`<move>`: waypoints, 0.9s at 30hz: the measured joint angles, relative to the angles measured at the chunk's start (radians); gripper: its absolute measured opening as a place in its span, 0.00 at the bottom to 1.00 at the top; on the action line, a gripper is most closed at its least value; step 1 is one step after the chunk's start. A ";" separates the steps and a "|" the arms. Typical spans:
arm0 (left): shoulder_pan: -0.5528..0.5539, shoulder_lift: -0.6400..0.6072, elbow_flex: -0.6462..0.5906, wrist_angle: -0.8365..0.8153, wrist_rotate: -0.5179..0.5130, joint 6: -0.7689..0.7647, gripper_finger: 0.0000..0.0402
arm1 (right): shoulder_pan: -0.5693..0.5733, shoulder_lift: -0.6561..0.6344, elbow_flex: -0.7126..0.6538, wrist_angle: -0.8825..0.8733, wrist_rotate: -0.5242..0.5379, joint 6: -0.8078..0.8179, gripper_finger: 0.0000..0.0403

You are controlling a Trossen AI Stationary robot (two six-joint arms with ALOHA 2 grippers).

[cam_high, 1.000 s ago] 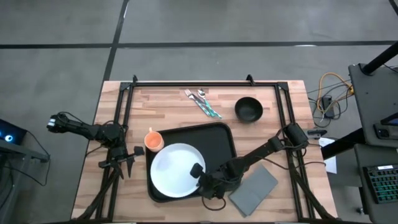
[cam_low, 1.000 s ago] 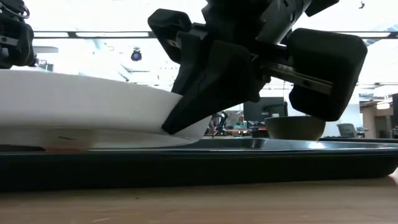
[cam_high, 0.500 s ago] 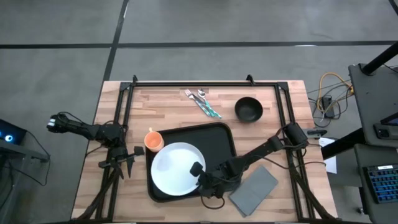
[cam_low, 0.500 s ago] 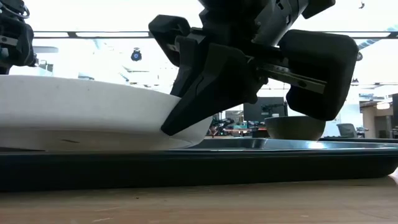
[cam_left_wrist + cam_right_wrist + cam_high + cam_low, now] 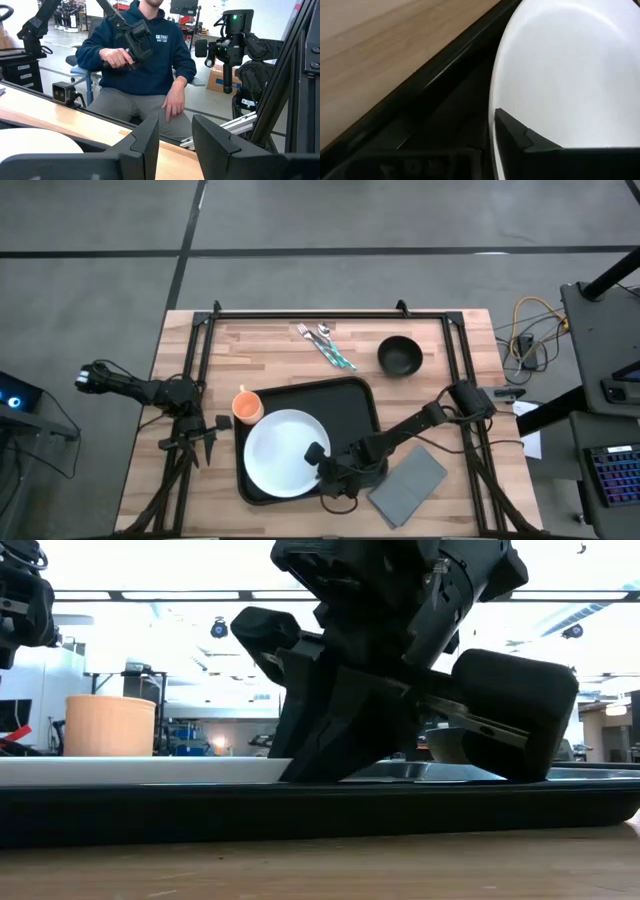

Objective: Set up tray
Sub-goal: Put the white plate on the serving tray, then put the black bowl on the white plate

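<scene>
Resting flat in the tray (image 5: pixel 362 402), the white plate (image 5: pixel 280 451) had the right pincer (image 5: pixel 318 461) grasping its four-o'clock rim; left pincer (image 5: pixel 204 439) was released.

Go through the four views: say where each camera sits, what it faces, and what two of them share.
High: overhead, facing down on the large black rectangular tray and both arms.
Low: at tabletop height, facing across the tray rim; right end effector fills it.
Left wrist: on the waiting left arm, past its end effector, facing a seated person.
Right wrist: close on the round white plate.
High and right wrist share the plate.
</scene>
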 joint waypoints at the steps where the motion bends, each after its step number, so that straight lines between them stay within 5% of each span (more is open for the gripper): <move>1: 0.000 0.000 0.000 0.000 0.000 0.000 0.24 | 0.000 0.000 0.000 0.001 0.001 0.003 0.08; 13: 0.000 0.000 0.000 0.000 0.000 0.000 0.24 | -0.004 -0.003 0.000 -0.001 0.004 0.026 0.29; 27: 0.000 0.000 0.000 0.000 0.000 0.000 0.24 | -0.003 -0.060 0.000 -0.094 0.021 0.081 0.42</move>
